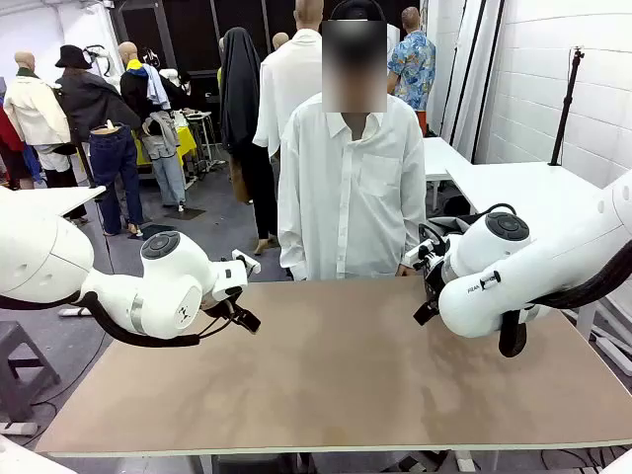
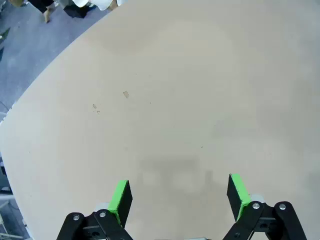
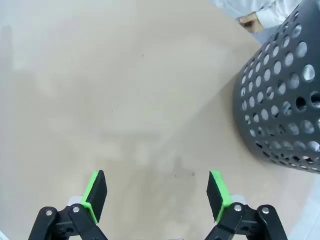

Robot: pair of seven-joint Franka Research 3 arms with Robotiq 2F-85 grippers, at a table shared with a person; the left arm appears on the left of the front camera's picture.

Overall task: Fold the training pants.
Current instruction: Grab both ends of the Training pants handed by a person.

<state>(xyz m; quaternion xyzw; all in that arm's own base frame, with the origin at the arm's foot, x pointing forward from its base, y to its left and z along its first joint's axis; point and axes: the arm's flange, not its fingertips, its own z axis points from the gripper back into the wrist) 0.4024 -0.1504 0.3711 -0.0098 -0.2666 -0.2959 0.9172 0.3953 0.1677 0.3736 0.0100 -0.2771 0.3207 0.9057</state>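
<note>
Right wrist view beside the dark perforated basket (image 3: 272, 85): right gripper (image 3: 156, 182) spread wide and empty, left gripper (image 2: 177, 187) likewise released above the tan table (image 2: 175, 75), training pants' place impossible to tell, perhaps inside that basket, nearer the right arm (image 1: 533, 276).

A wide tan table (image 1: 336, 385) is filling the near part of the room, its matt top taking soft, even light and showing only faint shadows. Beyond its far edge a grey floor (image 1: 212, 232) is stretching back toward dark panels (image 1: 193, 30) at the rear. On the right a white-painted block wall (image 1: 538, 69) is running into the depth, with white tables (image 1: 523, 188) standing along it and a thin black stand (image 1: 566, 109) rising in front of it. At the lower left a dark grey step stool (image 1: 18, 365) is sitting on the floor beside the table.
</note>
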